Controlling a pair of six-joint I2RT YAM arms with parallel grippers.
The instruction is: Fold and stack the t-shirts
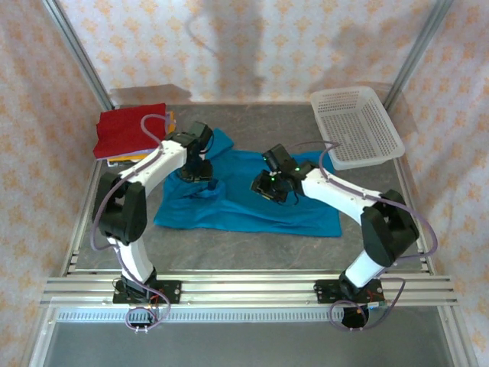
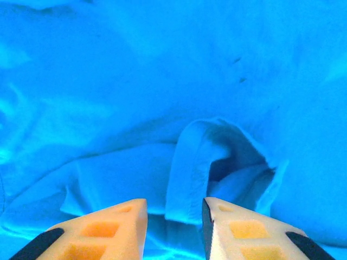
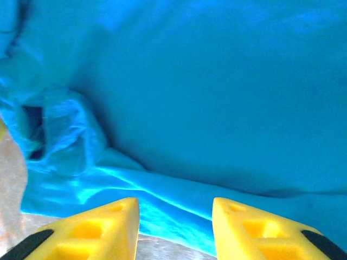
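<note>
Shirt, teal-blue, lies beneath parted left fingers and right fingers.

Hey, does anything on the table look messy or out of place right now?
The teal-blue t-shirt lies rumpled rather than flat: it is bunched up near the left arm, and a raised fold stands just ahead of the open left gripper. The folded red t-shirt and white basket look tidy.
</note>
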